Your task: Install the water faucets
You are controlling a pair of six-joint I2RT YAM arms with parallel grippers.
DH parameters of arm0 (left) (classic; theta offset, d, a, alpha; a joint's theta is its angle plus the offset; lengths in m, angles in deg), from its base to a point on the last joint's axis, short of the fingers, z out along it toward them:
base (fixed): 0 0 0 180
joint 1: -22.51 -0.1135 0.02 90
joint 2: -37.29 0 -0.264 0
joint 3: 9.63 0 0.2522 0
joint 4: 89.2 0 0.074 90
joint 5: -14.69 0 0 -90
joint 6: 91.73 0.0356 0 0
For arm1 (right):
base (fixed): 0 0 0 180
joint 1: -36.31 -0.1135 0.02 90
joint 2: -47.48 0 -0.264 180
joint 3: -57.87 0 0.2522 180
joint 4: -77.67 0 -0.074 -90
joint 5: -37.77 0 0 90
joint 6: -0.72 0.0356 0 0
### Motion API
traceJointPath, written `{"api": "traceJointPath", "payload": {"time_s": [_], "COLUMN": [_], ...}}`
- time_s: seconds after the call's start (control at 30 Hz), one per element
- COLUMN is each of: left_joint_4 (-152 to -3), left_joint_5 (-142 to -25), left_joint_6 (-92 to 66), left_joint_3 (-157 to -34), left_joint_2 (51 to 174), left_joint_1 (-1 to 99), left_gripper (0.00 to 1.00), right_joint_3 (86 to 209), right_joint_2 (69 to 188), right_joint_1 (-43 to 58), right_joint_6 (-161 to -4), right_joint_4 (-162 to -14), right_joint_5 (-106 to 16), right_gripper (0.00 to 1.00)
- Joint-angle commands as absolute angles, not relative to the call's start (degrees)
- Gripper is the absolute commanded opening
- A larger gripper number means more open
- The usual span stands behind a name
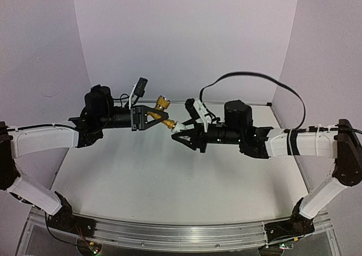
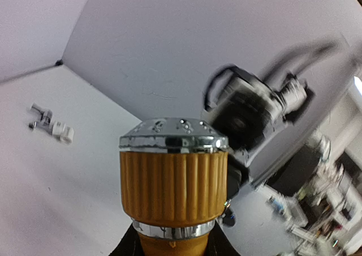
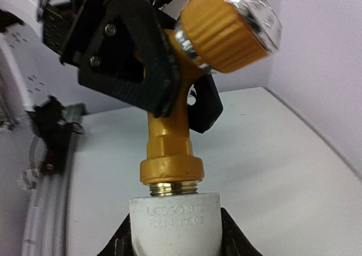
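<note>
- Left arm (image 1: 45, 140): white shell segments with black joints. It reached from the near left corner out over the middle of the table (image 1: 169, 182), forearm roughly level.
- Silver tap (image 2: 38, 118): small, shiny metal, joined to a short white plastic piece. It lay on the matte white tabletop towards the right, well apart from both grippers. Its finer shape was too small to tell.
- Left gripper (image 1: 154, 118): black plastic, triangular fingers fixed with screws. It was clamped on the neck of the brass tap, pointing right.
- Brass tap (image 1: 164, 112): held in the air above the table's centre, between the two grippers.
  - The knob was yellow-gold with a vertically ribbed grip.
  - A domed chrome cap dotted with small dimples topped the knob, with a chrome ring beneath it.
  - The body was smooth gold and ended in a faceted collar.
  - A few bare brass threads showed below the collar, where the end sat in the mouth of the white pipe fitting.
- White pipe fitting (image 3: 174, 222): short, round, matte plastic with raised lettering on its side. It touched the tap's threaded end and lay in line with it.
- Right gripper (image 1: 179, 131): black fingers closed on either side of the white pipe fitting, pointing left and slightly up towards the tap.
- Right arm (image 1: 300, 141): white shells with black joints, reaching in from the near right corner, forearm roughly level.
- Cable (image 1: 254, 77): black, arching above the right arm.
</note>
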State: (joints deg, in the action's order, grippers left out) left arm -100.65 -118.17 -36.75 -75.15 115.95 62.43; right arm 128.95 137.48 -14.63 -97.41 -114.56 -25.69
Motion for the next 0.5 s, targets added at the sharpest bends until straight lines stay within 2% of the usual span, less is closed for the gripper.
{"api": "traceJointPath", "payload": {"time_s": [0.0, 0.07, 0.17, 0.23, 0.4, 0.47], "left_joint_4": [-104.3, -104.0, -103.9, -103.9, -103.9, -103.8], "left_joint_5": [-149.3, -156.5, -161.7, -160.7, -149.0, -142.4], "left_joint_6": [1.1, 4.2, 0.6, 0.0, -5.6, -10.5], "left_joint_3": [-76.6, -79.4, -86.2, -87.3, -84.5, -82.4], "left_joint_2": [113.3, 115.4, 119.6, 120.6, 117.9, 115.2], "left_joint_1": [67.0, 64.7, 61.7, 60.6, 60.1, 59.8], "left_gripper": [0.0, 0.0, 0.0, 0.08, 0.6, 0.69], "right_joint_3": [134.1, 135.3, 135.7, 135.4, 131.1, 130.3], "right_joint_2": [135.8, 136.4, 135.9, 134.8, 131.6, 130.5], "right_joint_1": [-7.0, -6.3, -6.0, -5.6, -4.1, -3.6], "right_joint_6": [-59.2, -50.2, -41.8, -40.1, -47.8, -56.3], "right_joint_4": [-123.2, -126.4, -128.8, -129.1, -128.7, -125.1], "right_joint_5": [1.3, 7.5, 10.0, 9.7, 4.3, 0.6], "right_gripper": [0.0, 0.0, 0.0, 0.0, 0.0, 0.0]}}
